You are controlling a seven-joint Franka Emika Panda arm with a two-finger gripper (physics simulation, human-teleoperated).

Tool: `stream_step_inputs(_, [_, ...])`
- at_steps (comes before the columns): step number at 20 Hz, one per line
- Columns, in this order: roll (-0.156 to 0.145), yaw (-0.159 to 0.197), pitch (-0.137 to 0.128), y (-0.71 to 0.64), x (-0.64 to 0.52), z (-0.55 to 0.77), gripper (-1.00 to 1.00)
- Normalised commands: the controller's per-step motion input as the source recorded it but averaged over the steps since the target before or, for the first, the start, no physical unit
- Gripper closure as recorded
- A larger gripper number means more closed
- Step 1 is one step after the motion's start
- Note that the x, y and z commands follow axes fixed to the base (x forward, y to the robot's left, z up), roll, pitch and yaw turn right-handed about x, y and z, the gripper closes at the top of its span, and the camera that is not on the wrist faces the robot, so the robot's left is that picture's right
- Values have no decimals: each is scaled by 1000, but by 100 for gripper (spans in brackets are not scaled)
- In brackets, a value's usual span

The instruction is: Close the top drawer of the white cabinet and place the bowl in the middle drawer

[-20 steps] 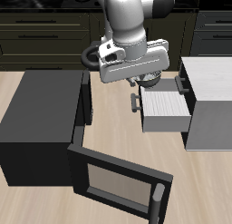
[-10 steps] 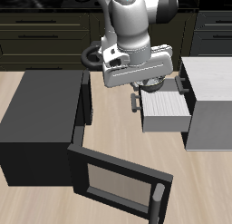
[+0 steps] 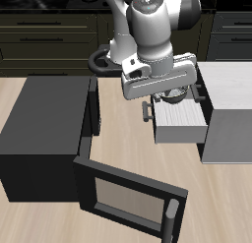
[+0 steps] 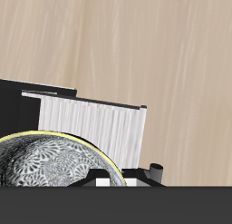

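Note:
The white cabinet [image 3: 224, 114] stands beside the arm. Its top drawer [image 3: 202, 88] sits pushed in, with the dark bar handle against the front. Below it, the middle drawer [image 3: 182, 119] is pulled out, and its faintly striped inside [image 4: 100, 119] shows in the wrist view. My gripper [image 3: 169, 92] hangs just above this drawer's open inside, shut on the bowl [image 4: 54, 162]. The bowl is shiny grey with a speckled inside and a yellowish rim. In the exterior view my hand mostly hides it.
A black box [image 3: 44, 129] stands across the table from the cabinet, its windowed door [image 3: 128, 196] swung wide open toward the table's front edge. The arm's dark round base mount lies behind it. Bare wooden tabletop [image 3: 123, 129] lies between box and drawer.
The arm has carried the bowl sideways toward the white cabinet, from the drawer's handle end to over its open inside. Drawers and black box have not moved.

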Motion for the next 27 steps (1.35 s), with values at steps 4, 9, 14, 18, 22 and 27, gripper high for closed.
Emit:
stream_step_inputs(4, [-5, 6, 24, 98, 52, -124, 100])
stream_step_inputs(9, [7, 41, 10, 60, 55, -159, 100])
stream_step_inputs(14, [5, 6, 43, 29, 36, -265, 100])
stream_step_inputs(18, [30, 58, 11, 110, 33, -232, 100])
stream_step_inputs(22, [0, 24, 32, 8, 7, -208, -100])
stream_step_inputs(27, [-6, 12, 25, -72, 60, -189, -100])
